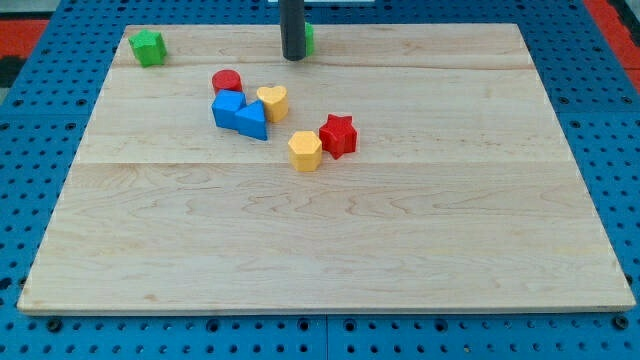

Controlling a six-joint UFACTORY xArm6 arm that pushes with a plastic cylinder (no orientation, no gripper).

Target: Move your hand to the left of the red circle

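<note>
The red circle block [227, 81] lies on the wooden board [330, 230] at the upper left of centre. It touches the top of a blue block [240, 113]. My tip [293, 57] is at the view's top, to the right of and above the red circle, well apart from it. The rod hides most of a green block [309, 38] just behind it.
A yellow heart block [273, 102] sits right of the red circle against the blue block. A yellow hexagon block [305, 151] and a red star block [339, 135] lie together lower right. A green star block [148, 47] sits at the top left corner.
</note>
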